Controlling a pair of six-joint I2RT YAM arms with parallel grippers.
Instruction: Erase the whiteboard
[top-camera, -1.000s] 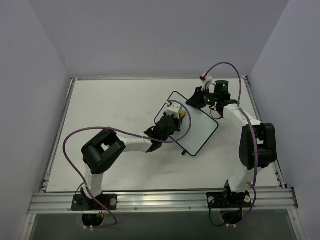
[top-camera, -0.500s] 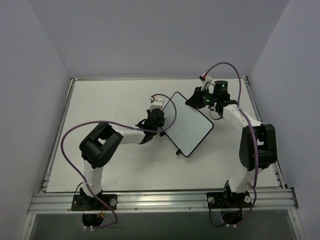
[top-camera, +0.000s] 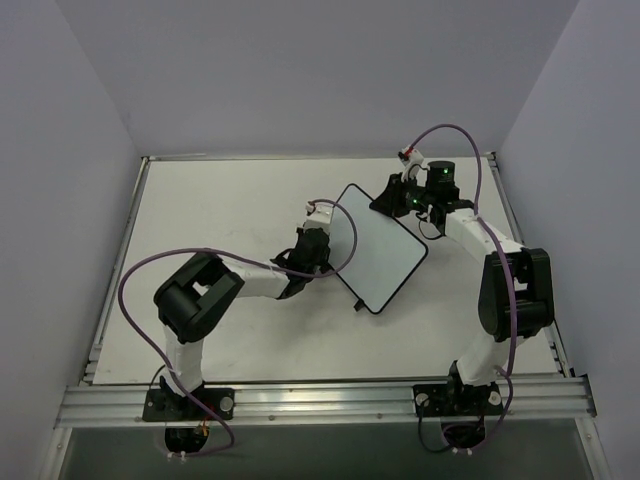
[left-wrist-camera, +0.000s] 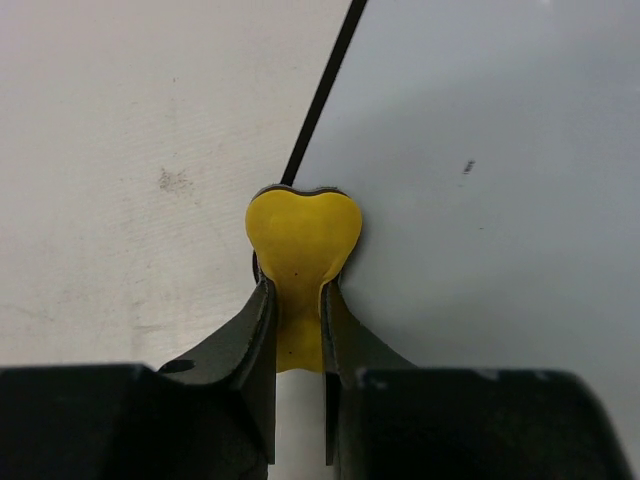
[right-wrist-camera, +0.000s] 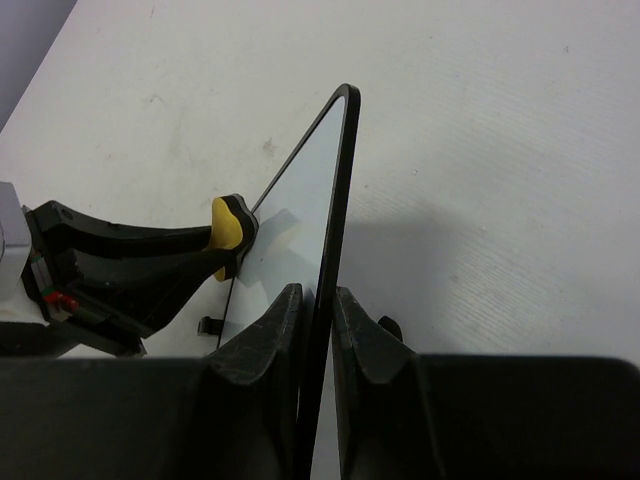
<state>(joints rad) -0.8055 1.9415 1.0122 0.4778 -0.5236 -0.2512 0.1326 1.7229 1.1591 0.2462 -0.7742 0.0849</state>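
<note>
Small rectangular whiteboard with rounded corners and a thin black frame (top-camera: 380, 252) sits right of centre on the pale bench (top-camera: 200, 210), turned diamond-wise between the two arms.

At the far left of the overhead view, a purple cable (top-camera: 135, 280) loops out from the left arm. The left hand (left-wrist-camera: 297, 295) reaches to the board's left edge. Its two black fingers (left-wrist-camera: 262, 320) are closed tight on a yellow, heart-shaped eraser pad (left-wrist-camera: 303, 235). The pad's rounded lobes rest right over the black frame line, half over the bench and half over the white surface. A faint grey smudge (left-wrist-camera: 172, 180) marks the bench just left of the pad.

The board's face is white in every view. It carries one tiny dark speck (left-wrist-camera: 467, 166), too small to read as a letter or word.

A small black clip (top-camera: 357, 305) juts from the lower-left edge, near the bottom corner.

Further right, the right hand (right-wrist-camera: 315, 300) is clamped on the far corner of the board, one finger on each side of the frame. From its wrist camera the board is seen nearly edge-on and appears tilted, with a shadow on the bench to its right. A green light (top-camera: 436, 171) glows on the right wrist.
</note>
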